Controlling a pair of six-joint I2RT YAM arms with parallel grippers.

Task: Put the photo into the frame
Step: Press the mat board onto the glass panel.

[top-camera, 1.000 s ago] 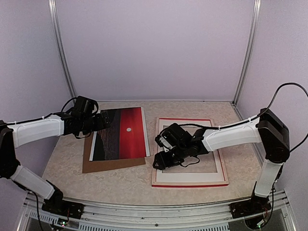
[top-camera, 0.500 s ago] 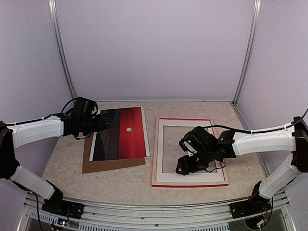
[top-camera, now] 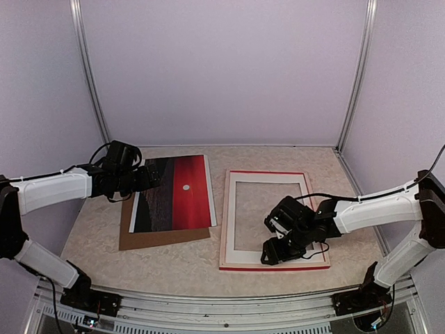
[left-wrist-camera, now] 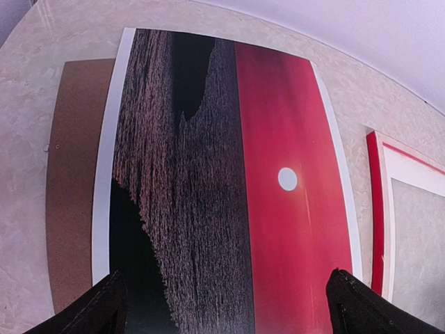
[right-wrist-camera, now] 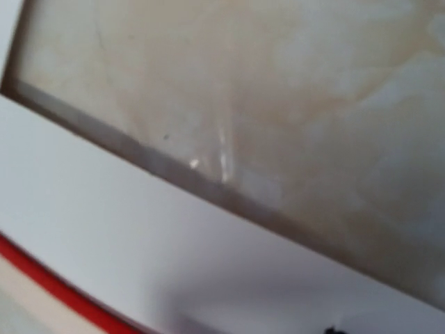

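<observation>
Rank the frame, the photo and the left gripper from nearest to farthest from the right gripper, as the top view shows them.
1. The frame: directly under the right gripper, at its near edge.
2. The photo: to the left of the frame.
3. The left gripper: farthest, at the photo's left edge.

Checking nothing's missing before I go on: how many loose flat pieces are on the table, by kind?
Photo: 1
Brown board: 1
Frame: 1
White mat: 1
Total: 4
</observation>
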